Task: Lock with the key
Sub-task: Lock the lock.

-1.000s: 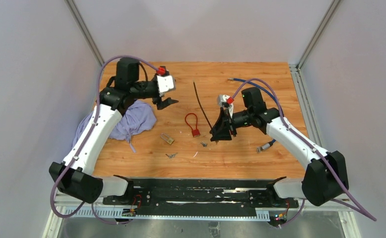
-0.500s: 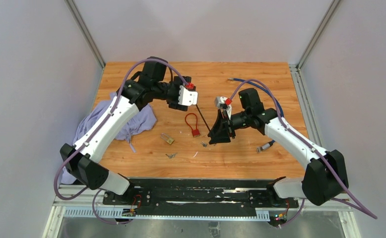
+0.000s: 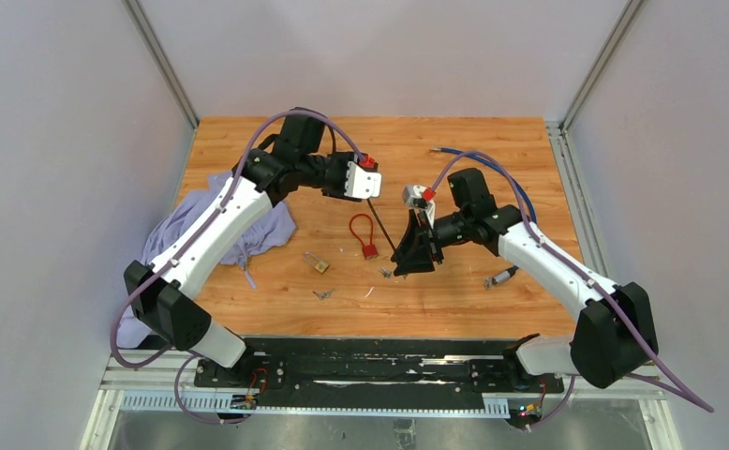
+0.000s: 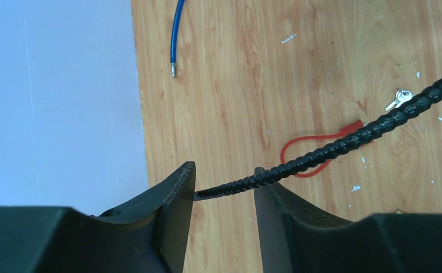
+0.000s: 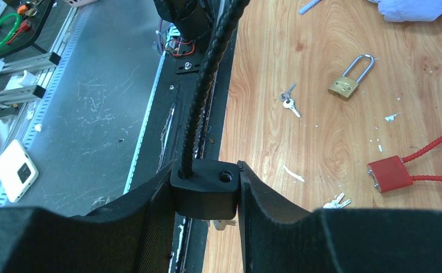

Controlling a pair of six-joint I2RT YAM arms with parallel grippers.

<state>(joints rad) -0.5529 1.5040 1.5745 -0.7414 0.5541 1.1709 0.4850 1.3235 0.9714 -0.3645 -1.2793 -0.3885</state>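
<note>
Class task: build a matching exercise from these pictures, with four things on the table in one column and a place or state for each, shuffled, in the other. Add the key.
Column one
1. black lock body
2. red cable lock
3. blue cable
4. purple cloth

Column two
a. near the far edge of the table
b. bunched at the table's left side
c. clamped in the right gripper
d. lying flat mid-table, looped

Pairs: 1-c, 2-d, 3-a, 4-b
</note>
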